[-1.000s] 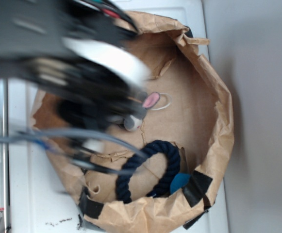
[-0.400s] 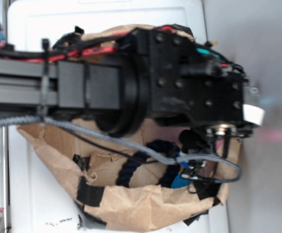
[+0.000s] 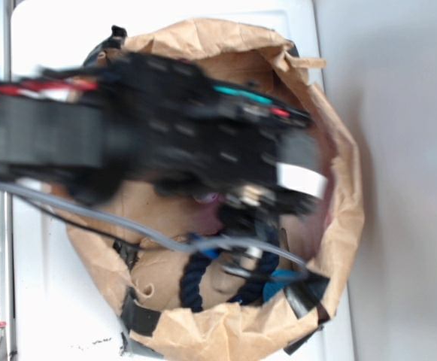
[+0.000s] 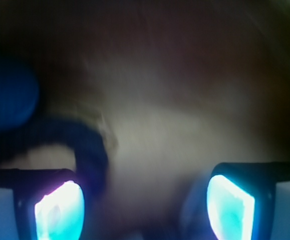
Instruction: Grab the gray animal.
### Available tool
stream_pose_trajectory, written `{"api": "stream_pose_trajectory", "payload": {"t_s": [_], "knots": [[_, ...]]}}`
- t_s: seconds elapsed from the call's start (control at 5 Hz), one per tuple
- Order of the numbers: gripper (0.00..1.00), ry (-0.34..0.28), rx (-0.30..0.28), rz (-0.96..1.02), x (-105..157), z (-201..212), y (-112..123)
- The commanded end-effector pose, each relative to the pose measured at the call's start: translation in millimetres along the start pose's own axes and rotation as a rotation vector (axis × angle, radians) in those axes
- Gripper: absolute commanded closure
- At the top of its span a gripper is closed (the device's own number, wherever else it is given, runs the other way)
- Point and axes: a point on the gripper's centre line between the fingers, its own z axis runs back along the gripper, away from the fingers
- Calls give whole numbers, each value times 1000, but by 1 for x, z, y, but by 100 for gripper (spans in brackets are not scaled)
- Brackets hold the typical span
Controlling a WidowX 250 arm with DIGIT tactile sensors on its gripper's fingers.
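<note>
End effector over the paper-bag bin, fingers apart

In the wrist view the end effector [image 4: 145, 205] shows two glowing fingertips [image 4: 60, 210] spread wide with nothing between them; beyond lies the navy rope ring [image 4: 87, 150] on brown paper. From outside, the blurred arm [image 3: 165, 135] hides most of the crumpled paper bag [image 3: 338, 150]; the gray animal cannot be made out

We note a crumpled brown paper bag [image 3: 331, 135] with black tape patches [image 3: 139, 316] sitting on the white counter [image 3: 45, 301]. Inside it lies a dark navy rope ring [image 3: 192, 282], touching a blue object [image 3: 278, 280] near the lower rim. The wrist view is blurred; we make out the rope, the blue object and brown paper.
</note>
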Motion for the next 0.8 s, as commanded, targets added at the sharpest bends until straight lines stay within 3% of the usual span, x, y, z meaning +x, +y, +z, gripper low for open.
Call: {"api": "stream_pose_trajectory", "payload": {"t_s": [0.0, 0.6], "knots": [[0, -86, -13, -19, -17, 47, 8], [0, -27, -55, 68, -31, 54, 13]]}}
